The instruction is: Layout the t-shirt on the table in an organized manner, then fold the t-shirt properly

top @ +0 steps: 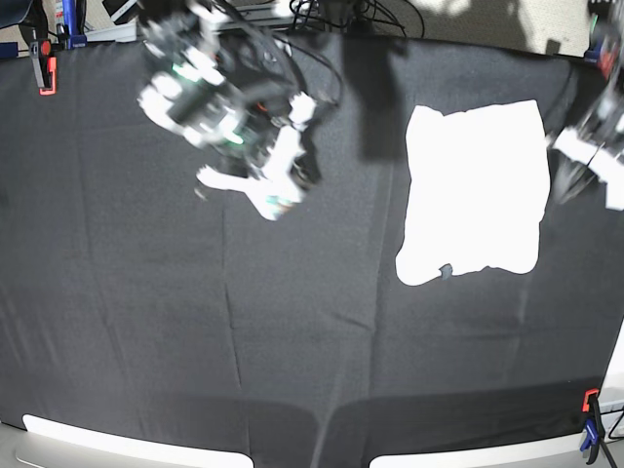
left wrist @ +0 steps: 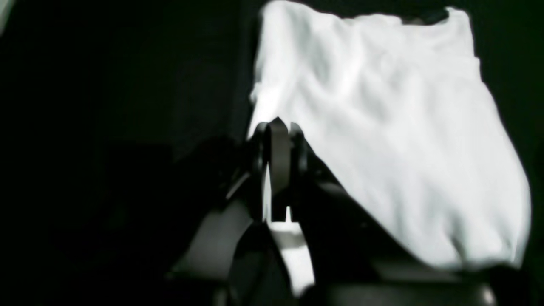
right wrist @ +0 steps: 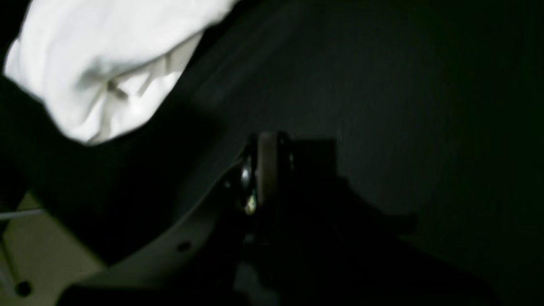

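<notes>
Black wrinkled cloth covers the table [top: 146, 322], clamped at its corners by orange clamps [top: 43, 70]. On its right half lies the t-shirt [top: 478, 190], folded into a plain white rectangle. The left gripper [left wrist: 278, 127] hangs at the shirt's edge, fingers pressed together on nothing. The right gripper [right wrist: 265, 146], well apart from the shirt, is likewise closed and empty.

Beige floor [right wrist: 46, 250], tangled cables [top: 341, 12] behind
</notes>
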`<act>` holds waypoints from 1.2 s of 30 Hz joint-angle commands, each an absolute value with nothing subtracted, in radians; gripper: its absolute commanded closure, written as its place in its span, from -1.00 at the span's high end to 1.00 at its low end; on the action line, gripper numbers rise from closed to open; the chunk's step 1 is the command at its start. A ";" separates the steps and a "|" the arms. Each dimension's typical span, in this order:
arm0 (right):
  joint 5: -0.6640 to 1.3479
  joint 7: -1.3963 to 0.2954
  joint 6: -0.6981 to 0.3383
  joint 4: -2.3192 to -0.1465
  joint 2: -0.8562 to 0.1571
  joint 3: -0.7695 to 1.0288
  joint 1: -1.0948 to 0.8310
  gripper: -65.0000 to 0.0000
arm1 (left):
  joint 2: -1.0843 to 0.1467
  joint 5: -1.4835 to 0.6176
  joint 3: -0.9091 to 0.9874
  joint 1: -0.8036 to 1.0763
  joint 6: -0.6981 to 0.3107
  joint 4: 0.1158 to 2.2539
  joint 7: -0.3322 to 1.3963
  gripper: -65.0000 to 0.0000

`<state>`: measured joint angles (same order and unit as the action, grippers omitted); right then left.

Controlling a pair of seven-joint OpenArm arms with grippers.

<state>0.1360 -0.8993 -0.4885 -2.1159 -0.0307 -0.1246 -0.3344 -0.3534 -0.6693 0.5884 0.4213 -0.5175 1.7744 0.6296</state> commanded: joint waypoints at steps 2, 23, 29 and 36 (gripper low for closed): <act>0.173 -0.955 -0.502 -2.188 -0.031 -0.092 -0.371 -1.00 | -0.336 -0.690 0.643 0.505 -0.521 1.846 0.622 -1.00; 0.089 -1.124 -0.550 -2.287 -0.119 -0.025 -0.947 -1.00 | -0.159 -0.682 0.757 0.939 -0.574 1.815 0.739 -1.00; 0.081 -1.123 -0.548 -2.130 -0.147 -0.005 -1.003 -1.00 | -0.204 -0.682 0.749 0.929 -0.698 1.515 0.591 -1.00; 0.083 -1.104 -0.538 -1.782 -0.147 0.087 -0.908 -1.00 | -0.289 -0.681 0.730 0.801 -0.698 1.138 0.508 -1.00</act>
<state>0.0780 -1.1019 -0.5339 -1.7638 -0.1440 0.0856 -0.8970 -0.2764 -0.6727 0.7254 0.7815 -0.6891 1.1263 0.5201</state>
